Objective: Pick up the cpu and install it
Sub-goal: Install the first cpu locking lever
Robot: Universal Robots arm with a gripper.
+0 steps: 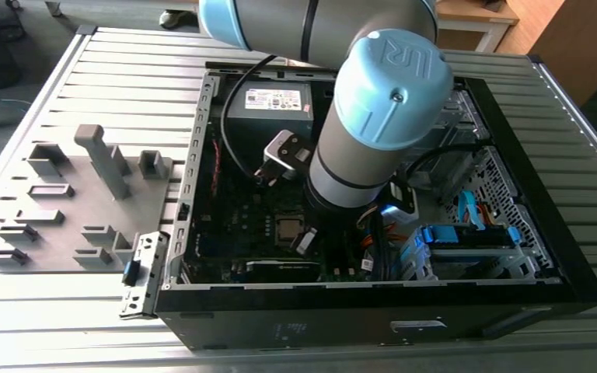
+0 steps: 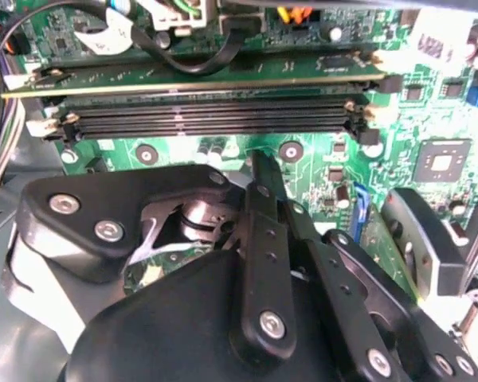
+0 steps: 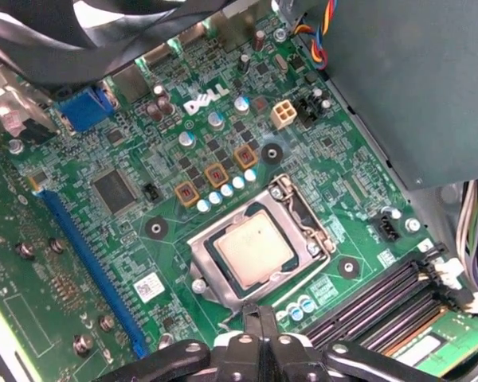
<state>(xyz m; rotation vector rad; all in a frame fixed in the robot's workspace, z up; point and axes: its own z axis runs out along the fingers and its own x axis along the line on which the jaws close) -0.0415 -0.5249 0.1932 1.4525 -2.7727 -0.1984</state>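
Observation:
The cpu, a flat grey-silver square, lies inside the metal-framed socket on the green motherboard. In the exterior view the cpu sits low in the open computer case, just beside the arm's wrist. My gripper hovers a short way off the socket's edge, its two black fingers pressed together with nothing between them. In the second wrist view the gripper points at the board near the memory slots.
A grey tray with raised blocks lies at the exterior view's left of the case. Inside the case are a power supply, black cables, a long blue slot and blue drive brackets.

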